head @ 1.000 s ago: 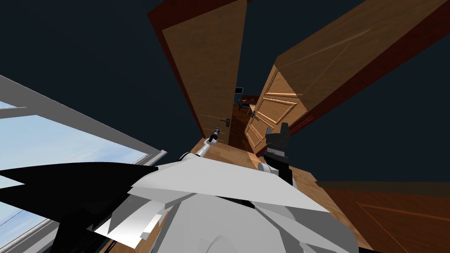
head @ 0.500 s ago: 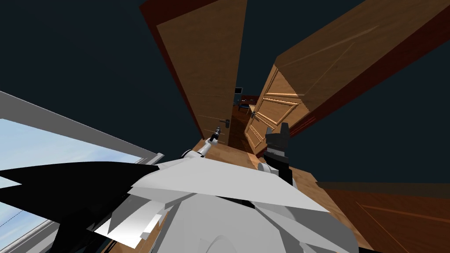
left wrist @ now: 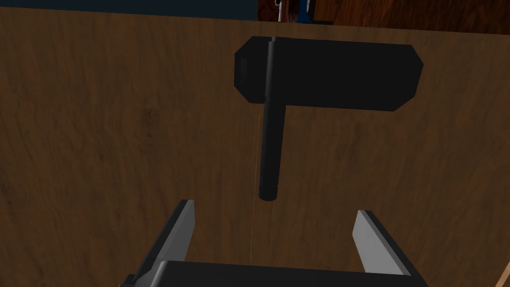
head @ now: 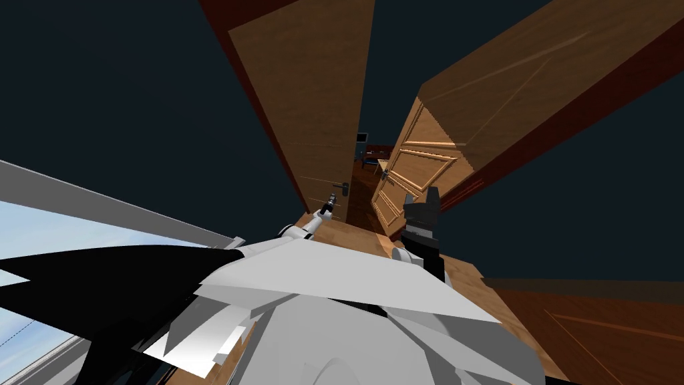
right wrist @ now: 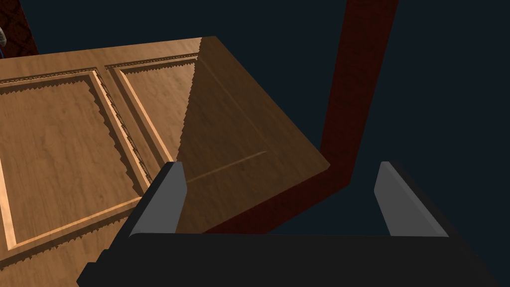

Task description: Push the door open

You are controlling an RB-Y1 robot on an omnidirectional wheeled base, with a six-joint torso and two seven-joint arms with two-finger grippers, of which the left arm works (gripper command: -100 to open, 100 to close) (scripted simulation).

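No text, labels, numbers legible anywhere — door [left wrist: 99,149] unmarked.

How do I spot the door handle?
Find the plain brown wooden door, left of the panelled wooden door. Near its free edge is a wide flat black plate; the handle is the thin round black bar reaching from it toward the left gripper's open fingers.

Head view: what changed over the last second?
The left gripper crept slightly toward the plain door, close to its dark handle. The window and that door's edge away from the handle slid outward across the picture, which reads as my own move rather than theirs. The panelled door and the right gripper kept their places. Both grippers stayed open, holding nothing.
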